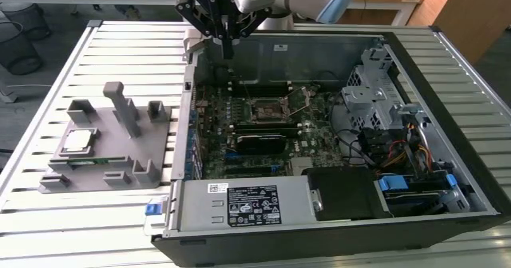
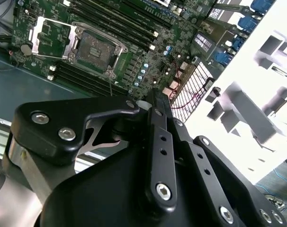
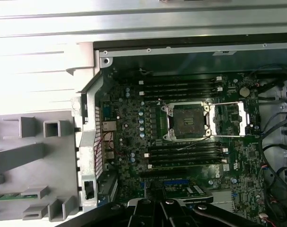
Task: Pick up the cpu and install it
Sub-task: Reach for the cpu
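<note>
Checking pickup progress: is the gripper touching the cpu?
Apart. The exterior view shows the gripper above the open computer case, while the cpu lies on the grey holder outside it, at the exterior view's left.

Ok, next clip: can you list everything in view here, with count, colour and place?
cpu: one, silvery-grey, lying on the fixture
fixture: one, grey, on the table at the exterior view's left
memory stick: one, green, on the fixture beside the cpu
computer case: one, black and grey, open, on the table
motherboard: one, green, inside the case
socket: one, black-framed, empty, on the motherboard
power supply: one, silver, in the case
table: one, pale slatted metal
gripper: one, black, shut and empty, above the case, away from the cpu
</note>
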`<state>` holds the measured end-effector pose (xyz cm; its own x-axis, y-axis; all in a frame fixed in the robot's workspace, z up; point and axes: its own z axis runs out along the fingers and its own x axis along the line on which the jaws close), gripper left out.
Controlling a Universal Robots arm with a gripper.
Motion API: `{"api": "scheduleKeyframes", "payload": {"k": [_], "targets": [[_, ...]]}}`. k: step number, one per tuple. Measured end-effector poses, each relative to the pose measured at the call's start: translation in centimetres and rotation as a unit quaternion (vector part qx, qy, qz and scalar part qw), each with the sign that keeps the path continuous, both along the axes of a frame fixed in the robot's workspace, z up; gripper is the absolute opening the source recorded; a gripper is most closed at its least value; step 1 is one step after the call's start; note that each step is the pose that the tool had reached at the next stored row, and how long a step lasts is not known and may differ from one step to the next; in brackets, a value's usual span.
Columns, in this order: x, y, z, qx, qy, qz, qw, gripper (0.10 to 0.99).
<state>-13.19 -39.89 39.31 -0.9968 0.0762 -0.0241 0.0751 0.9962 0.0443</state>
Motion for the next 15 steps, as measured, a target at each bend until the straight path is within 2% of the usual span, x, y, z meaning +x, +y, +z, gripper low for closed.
{"api": "scheduleKeyframes", "payload": {"k": [15], "targets": [[-0.50,0.00,-0.03,0.0000,0.0004,0.000,1.0000,0.106]]}}
